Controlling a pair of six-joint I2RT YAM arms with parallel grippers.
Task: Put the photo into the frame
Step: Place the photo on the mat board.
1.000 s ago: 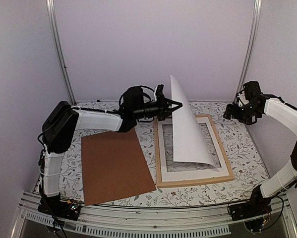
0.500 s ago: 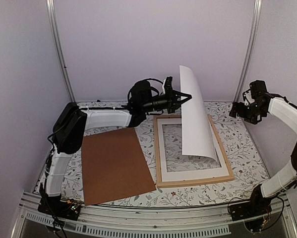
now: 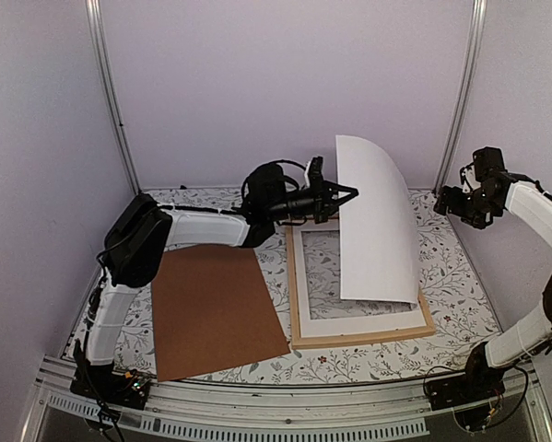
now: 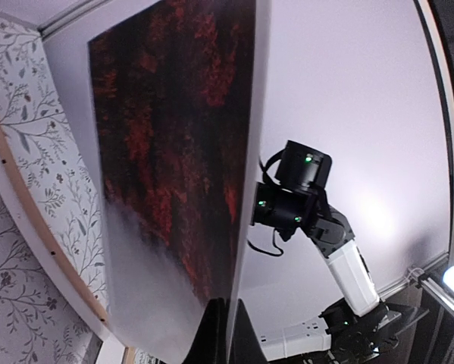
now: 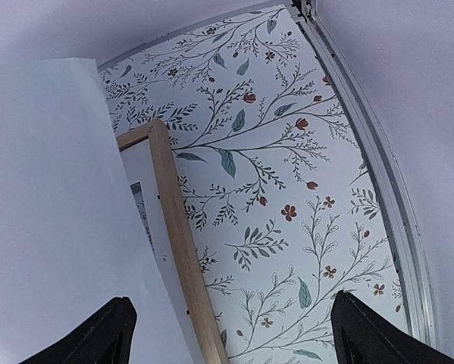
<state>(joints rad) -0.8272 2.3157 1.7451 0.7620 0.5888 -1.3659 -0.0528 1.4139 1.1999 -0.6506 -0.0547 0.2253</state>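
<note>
Left pincer (image 3: 342, 195) clenched on the thin rectangular photo (image 3: 377, 221), upright over the light wooden frame (image 3: 358, 337).
Overhead shows its white back; left wrist, its red-grey face. Right pincer (image 5: 230, 331) released; frame partly hidden.

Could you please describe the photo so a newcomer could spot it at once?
On the floral table, find the light wooden frame lying right of centre. The photo stands curved above it, pinched at its edge by the left gripper. Unlike the flat brown board and the white mat, it is a raised sheet, white on one face, dark red fading to grey on the other.
</note>
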